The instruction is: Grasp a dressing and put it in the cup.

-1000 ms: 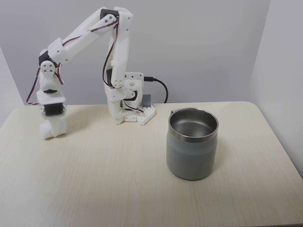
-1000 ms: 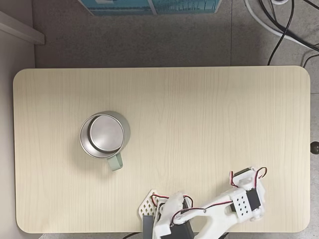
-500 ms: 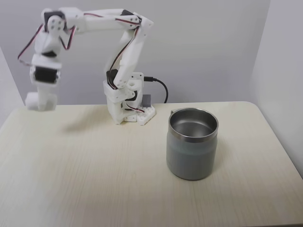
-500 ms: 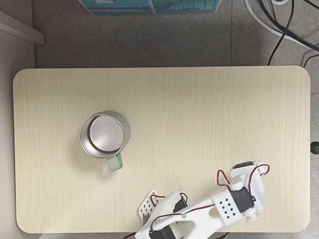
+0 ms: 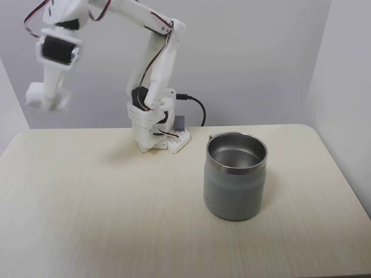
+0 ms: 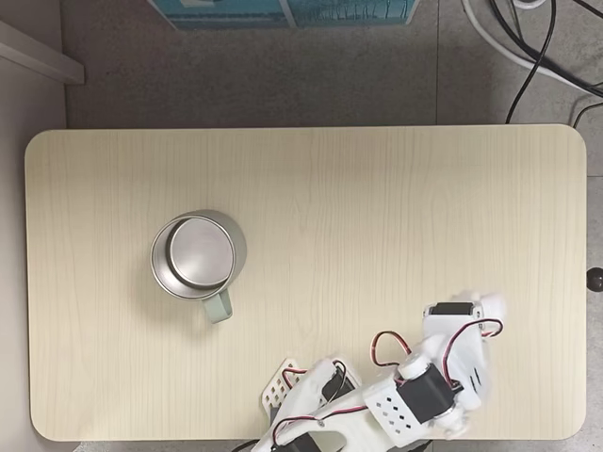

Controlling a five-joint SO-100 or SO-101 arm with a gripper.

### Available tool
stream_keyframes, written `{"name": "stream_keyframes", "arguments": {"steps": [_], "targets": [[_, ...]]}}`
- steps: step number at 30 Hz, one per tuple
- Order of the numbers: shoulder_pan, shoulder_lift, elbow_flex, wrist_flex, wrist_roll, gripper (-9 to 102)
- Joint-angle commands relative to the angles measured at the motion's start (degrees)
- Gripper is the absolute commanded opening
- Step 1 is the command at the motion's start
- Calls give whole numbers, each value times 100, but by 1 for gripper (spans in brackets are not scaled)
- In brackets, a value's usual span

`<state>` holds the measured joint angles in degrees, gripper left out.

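Side fixed view, left to right: gripper (image 5: 46, 99) hangs high in the upper left of the frame, well above the bench (image 5: 116, 208), pointing down. A white lump sits at the tip, blurred; can't tell if that's the dressing or just the fingers, and can't tell whether the fingers are apart or together. Arm base (image 5: 156, 136) is at the back edge of the bench, centre-left, with a black cable (image 5: 197, 110) running off to its right. Cup (image 5: 236, 183) stands upright right of centre, inside looks empty. Top-down fixed view: cup (image 6: 198, 254) sits left of centre, handle toward the bottom of the frame; gripper (image 6: 471, 315) is in the lower right, motion-blurred, well apart from the cup. More cables (image 6: 537, 47) lie on the floor, upper right.
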<state>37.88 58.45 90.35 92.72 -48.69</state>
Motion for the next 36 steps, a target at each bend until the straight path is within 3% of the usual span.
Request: {"name": "stream_keyframes", "arguments": {"steps": [1, 9, 20, 29, 36], "targets": [[-747, -18, 404, 202, 536, 0], [-3085, -70, 475, 756, 1802, 0], [-5845, -35, 475, 835, 2558, 0], [-7497, 360, 545, 492, 2962, 0], [-7998, 1081, 571, -18, 3252, 0]]}}
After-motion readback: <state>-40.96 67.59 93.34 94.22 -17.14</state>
